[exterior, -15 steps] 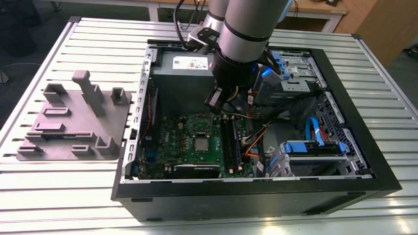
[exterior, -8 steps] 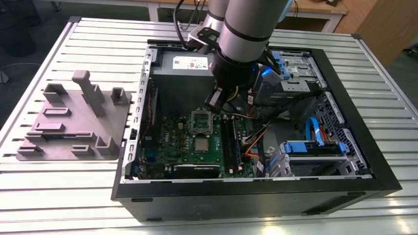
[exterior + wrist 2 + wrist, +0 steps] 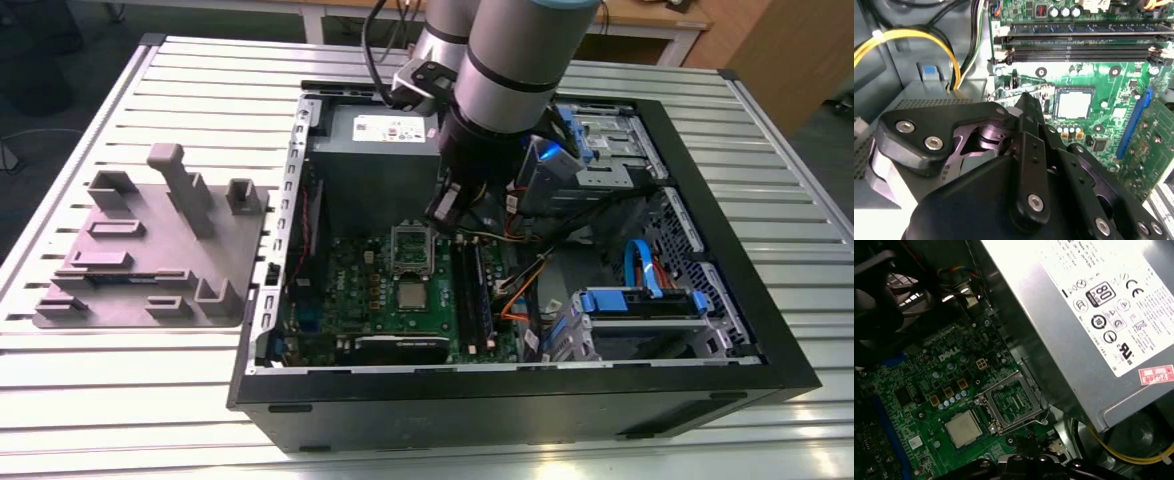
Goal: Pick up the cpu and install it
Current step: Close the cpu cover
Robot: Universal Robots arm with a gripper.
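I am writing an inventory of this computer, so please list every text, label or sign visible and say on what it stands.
White label on the power supply: fine print and round marks, too small to quote safely.
Red sticker, same box: unreadable.
White lettering on the motherboard: a maker's mark, not quoted.
cpu: no print visible.
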